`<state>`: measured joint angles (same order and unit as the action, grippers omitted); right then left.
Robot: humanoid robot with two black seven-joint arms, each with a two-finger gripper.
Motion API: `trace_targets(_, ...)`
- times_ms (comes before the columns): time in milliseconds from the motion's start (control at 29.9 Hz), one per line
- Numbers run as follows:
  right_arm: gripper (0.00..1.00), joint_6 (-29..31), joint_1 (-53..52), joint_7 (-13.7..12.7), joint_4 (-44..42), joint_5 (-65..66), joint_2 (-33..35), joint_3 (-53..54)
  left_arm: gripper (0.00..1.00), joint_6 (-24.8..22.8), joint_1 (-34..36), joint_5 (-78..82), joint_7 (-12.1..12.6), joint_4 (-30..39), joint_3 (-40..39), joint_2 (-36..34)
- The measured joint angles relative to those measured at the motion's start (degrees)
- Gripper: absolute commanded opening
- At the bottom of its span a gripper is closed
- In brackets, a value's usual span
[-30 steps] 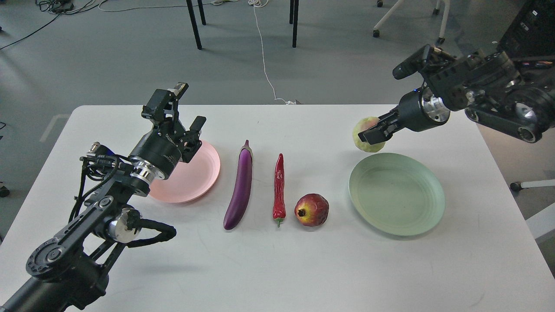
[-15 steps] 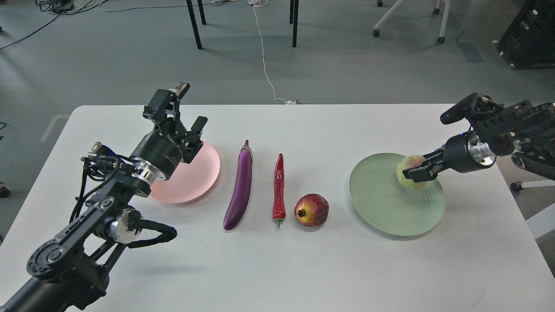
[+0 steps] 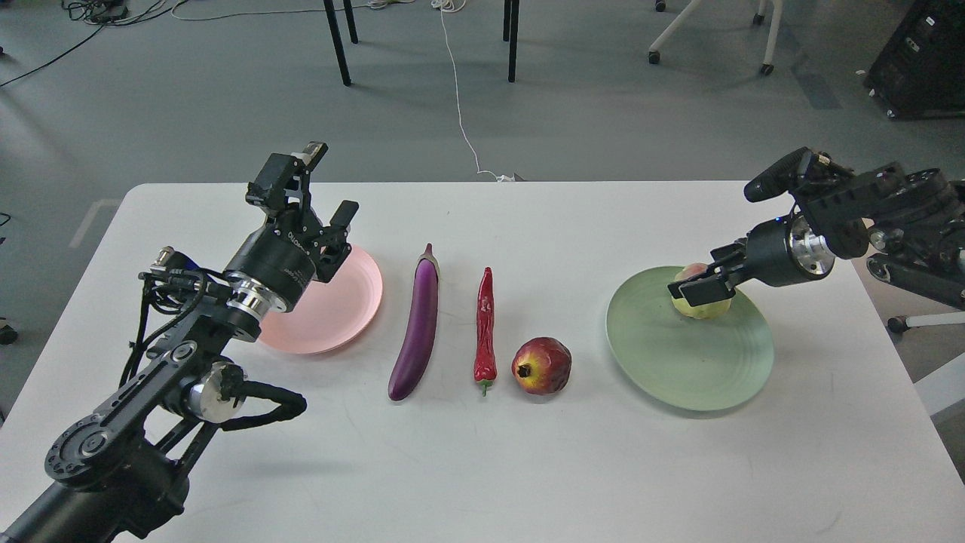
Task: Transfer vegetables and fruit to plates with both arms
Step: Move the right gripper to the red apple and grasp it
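Yellow-green fruit (image 3: 700,302) let go by right jaws (image 3: 697,286) near green plate (image 3: 678,362) far rim; left jaws (image 3: 320,200) open.

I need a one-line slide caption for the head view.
Right tool at the yellow-green fruit on the green plate; eggplant, chili and pomegranate wait on the table.

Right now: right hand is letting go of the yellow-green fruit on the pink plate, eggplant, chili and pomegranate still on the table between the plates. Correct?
Not quite. The head view shows the right hand letting go of the yellow-green fruit on the green plate, not the pink plate. The rest holds: eggplant, chili and pomegranate lie on the table between the plates.
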<state>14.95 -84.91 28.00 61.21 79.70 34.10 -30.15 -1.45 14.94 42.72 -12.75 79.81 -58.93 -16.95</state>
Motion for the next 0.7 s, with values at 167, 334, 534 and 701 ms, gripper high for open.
trace_targets(167, 0.98, 0.3, -2.74, 0.01, 5.03, -0.15, -3.74, 1.03, 0.99, -0.05, 0.0, 0.0, 0.0, 0.0, 0.19, 0.12)
trace_targets(334, 0.98, 0.49, -1.68, 0.0, 5.53, -0.13, -10.21, 0.51, 0.99, -0.06, -0.31, 0.0, 0.0, 0.0, 0.05, -0.18)
trace_targets(534, 0.98, 0.69, -0.34, 0.01, 4.21, -0.07, -16.18, -1.59, 0.99, 0.1, -0.51, 0.0, 0.0, 0.0, -0.12, -0.35)
trace_targets(701, 0.97, 0.7, 1.49, 0.01, 1.94, -0.07, -18.58, -2.31, 0.99, 0.13, -0.52, 0.0, 0.0, 0.0, -0.13, -0.4)
